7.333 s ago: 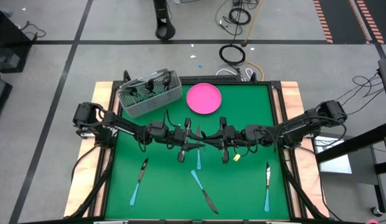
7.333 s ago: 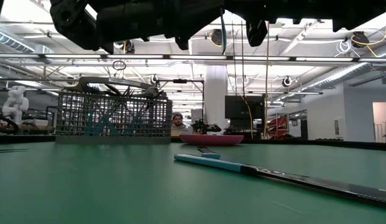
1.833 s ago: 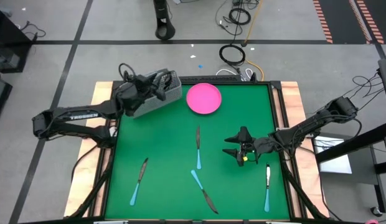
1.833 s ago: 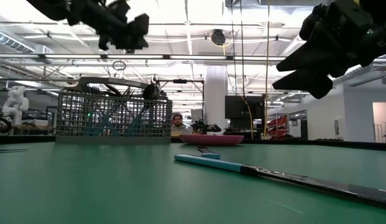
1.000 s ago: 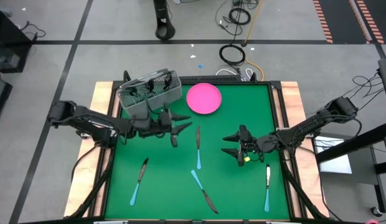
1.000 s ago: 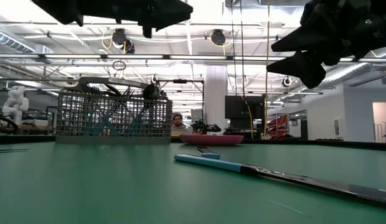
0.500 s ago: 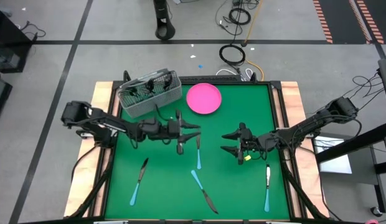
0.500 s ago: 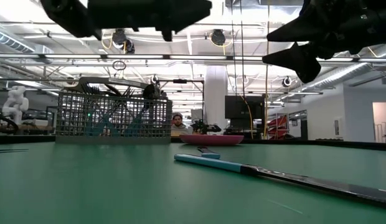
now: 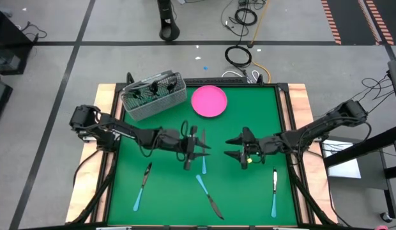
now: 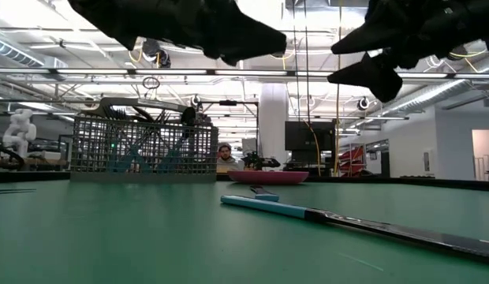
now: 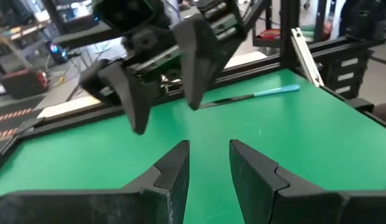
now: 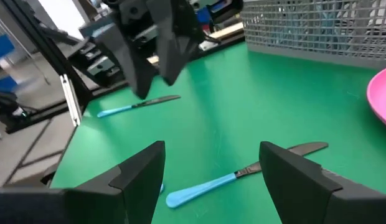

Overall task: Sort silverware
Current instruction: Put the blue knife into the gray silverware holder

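Several knives with light blue handles lie flat on the green mat: one in the middle (image 9: 203, 160), one nearer the front (image 9: 209, 195), one at the left (image 9: 143, 185), one at the right (image 9: 274, 190). More silverware stands in the grey mesh basket (image 9: 153, 94) at the far left. My left gripper (image 9: 199, 149) hovers above the middle knife, open by a narrow gap, with nothing between its fingers (image 11: 174, 171). My right gripper (image 9: 231, 147) faces it from the right, wide open and holding nothing (image 12: 208, 168). The two grippers stand a short way apart.
A pink round plate (image 9: 209, 101) sits at the far middle, right of the basket. The mat has raised wooden borders left (image 9: 105, 96) and right (image 9: 299, 96). Cables lie on the floor beyond the far edge.
My left gripper has come away from beside the basket, moving toward the table's middle and near edge and sinking. It has rolled a little and now hangs over the middle knife, closer to my right gripper. The silverware has not moved.
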